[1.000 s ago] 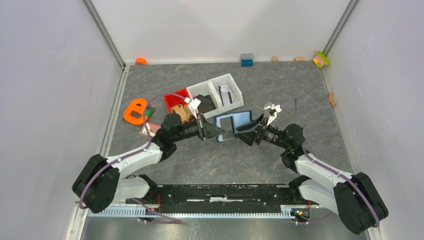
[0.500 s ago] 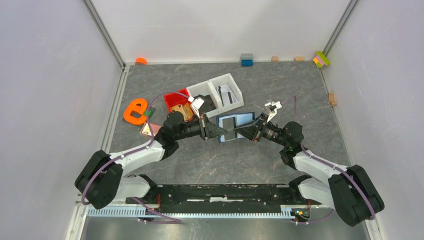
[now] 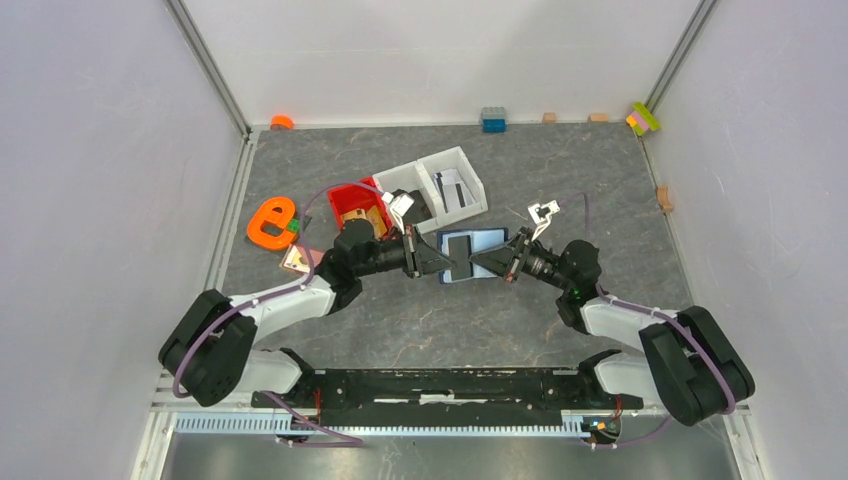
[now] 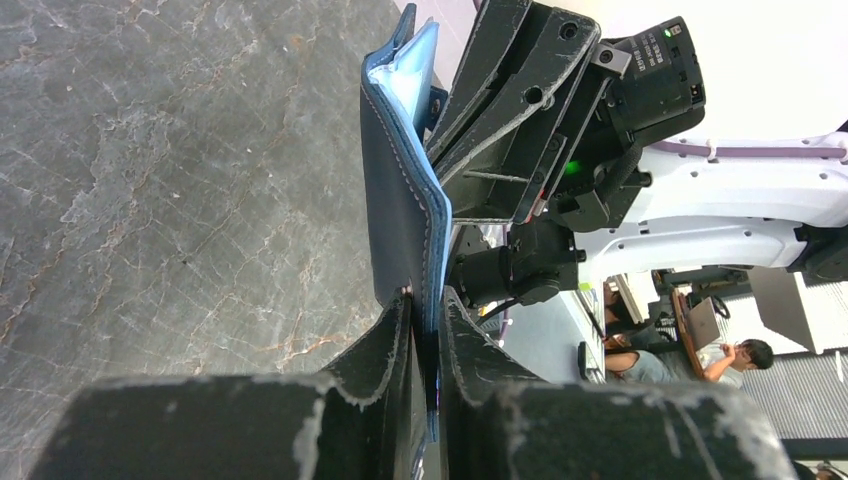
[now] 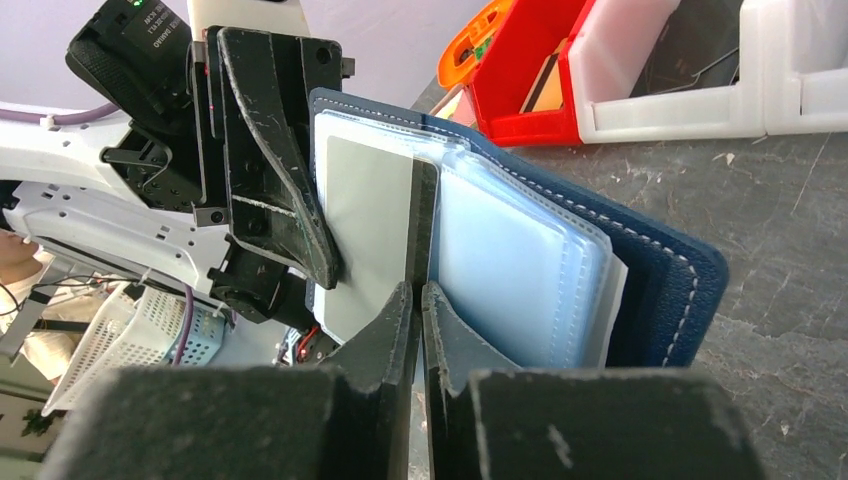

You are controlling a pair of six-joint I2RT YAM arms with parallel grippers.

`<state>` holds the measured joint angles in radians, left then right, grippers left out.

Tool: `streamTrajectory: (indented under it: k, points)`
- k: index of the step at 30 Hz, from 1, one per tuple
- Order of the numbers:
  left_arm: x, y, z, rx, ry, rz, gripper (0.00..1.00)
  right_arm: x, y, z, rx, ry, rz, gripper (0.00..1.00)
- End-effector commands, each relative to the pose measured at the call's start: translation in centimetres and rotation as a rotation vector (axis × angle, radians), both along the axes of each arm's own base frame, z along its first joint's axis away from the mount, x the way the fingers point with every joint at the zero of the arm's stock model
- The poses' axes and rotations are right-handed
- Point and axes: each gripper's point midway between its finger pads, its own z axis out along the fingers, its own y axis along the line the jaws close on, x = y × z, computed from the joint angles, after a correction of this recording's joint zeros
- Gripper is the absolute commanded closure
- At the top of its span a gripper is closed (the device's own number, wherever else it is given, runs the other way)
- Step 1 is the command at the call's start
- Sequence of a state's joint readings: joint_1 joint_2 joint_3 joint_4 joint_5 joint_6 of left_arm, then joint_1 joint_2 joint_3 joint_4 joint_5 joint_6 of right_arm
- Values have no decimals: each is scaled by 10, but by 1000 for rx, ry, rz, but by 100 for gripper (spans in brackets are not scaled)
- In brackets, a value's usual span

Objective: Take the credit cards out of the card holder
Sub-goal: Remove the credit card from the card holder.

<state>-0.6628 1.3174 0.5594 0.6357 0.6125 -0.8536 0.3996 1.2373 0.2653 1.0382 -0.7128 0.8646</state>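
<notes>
Card holder [image 5: 640, 260]: open, cover pinched in my left gripper [image 4: 425, 300]. Grey credit card [image 5: 365, 230]: near edge nipped by my right gripper [image 5: 415, 290], directly opposite the left.

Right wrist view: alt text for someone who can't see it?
The right fingers pinch the near edge of a grey card in the open navy card holder, whose far side the left fingers clamp. A red bin and a white bin stand behind.
</notes>
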Motion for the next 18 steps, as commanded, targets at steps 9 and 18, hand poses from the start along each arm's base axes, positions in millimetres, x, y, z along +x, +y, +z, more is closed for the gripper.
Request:
streamTrajectory:
  k: [9, 18]
  points:
    - [-14, -16, 38, -122, -54, -112, 79, -14, 10, 12, 32, -8, 105, 91]
    - [-14, -15, 42, -132, -68, -104, 84, -14, 9, 14, 38, -13, 101, 83]
